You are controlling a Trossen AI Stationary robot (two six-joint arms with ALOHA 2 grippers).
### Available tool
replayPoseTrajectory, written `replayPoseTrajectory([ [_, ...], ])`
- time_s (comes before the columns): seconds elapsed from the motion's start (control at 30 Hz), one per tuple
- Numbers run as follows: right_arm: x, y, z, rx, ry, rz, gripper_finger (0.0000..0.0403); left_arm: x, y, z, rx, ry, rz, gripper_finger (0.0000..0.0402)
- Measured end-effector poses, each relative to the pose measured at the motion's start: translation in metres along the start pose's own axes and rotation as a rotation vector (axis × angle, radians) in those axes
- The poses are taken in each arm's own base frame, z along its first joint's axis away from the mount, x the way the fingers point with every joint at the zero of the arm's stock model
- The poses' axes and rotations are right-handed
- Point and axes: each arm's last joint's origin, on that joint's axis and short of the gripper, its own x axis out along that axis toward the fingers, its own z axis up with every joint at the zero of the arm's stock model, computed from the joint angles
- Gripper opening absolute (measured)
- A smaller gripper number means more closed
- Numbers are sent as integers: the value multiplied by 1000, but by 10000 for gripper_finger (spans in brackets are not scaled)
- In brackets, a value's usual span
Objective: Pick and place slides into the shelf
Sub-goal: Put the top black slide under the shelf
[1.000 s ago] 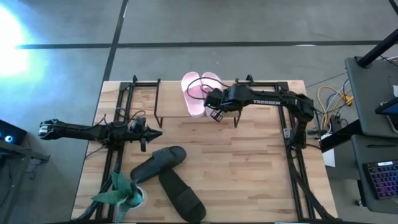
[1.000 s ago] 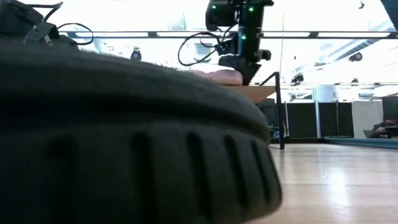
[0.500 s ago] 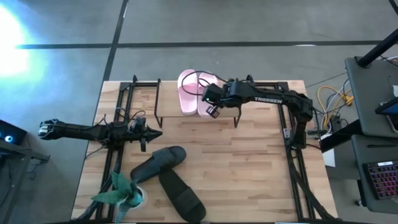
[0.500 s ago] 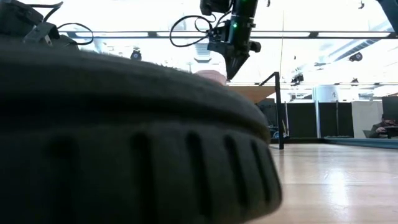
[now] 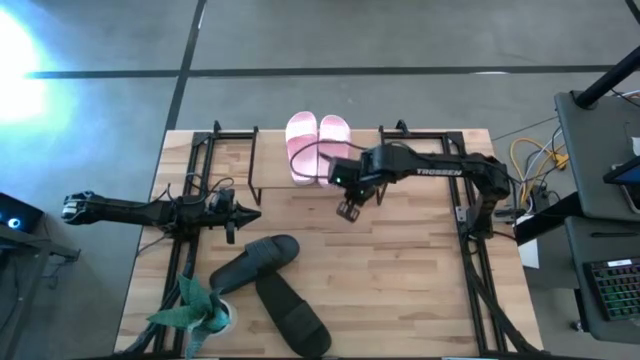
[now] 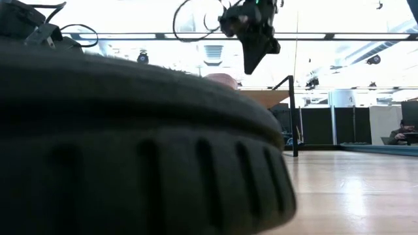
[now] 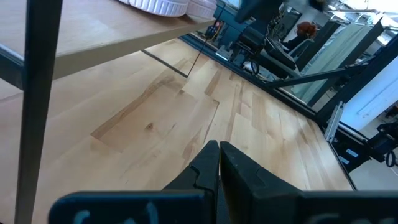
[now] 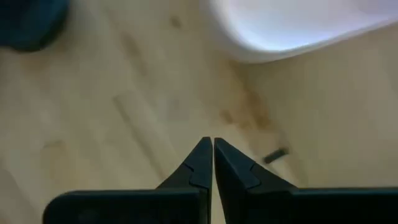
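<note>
Pink pair on the shelf, dark pair on the table, both tools closed and empty.

From above, the two pink slides [image 5: 320, 147] lie side by side on the shelf [image 5: 290, 180], whose board the right arm partly covers; the right tool [image 5: 349, 211] hangs just in front of it with fingers together, holding nothing. The left tool [image 5: 250, 213] rests at the table's [image 5: 400, 280] left side, also closed, near the dark slides [image 5: 270, 280] and a green plant [image 5: 195, 308] at the front edge. The low view is mostly blocked by one dark slide's sole [image 6: 130, 156]; behind it a pink toe [image 6: 222, 81], the shelf's corner and the right tool show. The left wrist view catches pink soles on the shelf board from the side. The right wrist view shows a blurred pale slide edge [image 8: 298, 28] over bare wood.
</note>
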Motion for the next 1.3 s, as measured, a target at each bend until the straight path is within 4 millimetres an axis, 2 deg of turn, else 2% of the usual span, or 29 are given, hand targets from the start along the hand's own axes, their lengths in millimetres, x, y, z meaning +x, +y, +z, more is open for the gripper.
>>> replayPoseTrajectory([
  [0.23, -23, 38, -13, -21, -73, 157, 9, 0, 0, 0, 0, -1, 0, 0],
  [0.37, -44, 51, -19, 16, -171, 236, 9, 0, 0, 0, -1, 0, 0, 0],
  [0.5, -63, 57, -27, 82, -263, 231, 9, 0, -2, 3, -21, -33, -22, 0],
  [0.67, -82, 55, -39, 179, -355, 174, 9, -1, -9, 13, -392, -94, -142, 0],
  [0.87, -90, 51, -45, 260, -403, 123, 9, -6, -16, 29, -482, -262, -224, 0],
  [1.13, -83, 52, -45, 280, -387, 110, 9, -13, -22, 44, -425, -427, -312, 0],
  [1.23, -81, 52, -46, 297, -382, 110, 9, -16, -32, 54, -315, -383, -404, 0],
  [1.3, -81, 52, -46, 309, -381, 113, 9, -16, -39, 61, -234, -285, -410, 0],
])
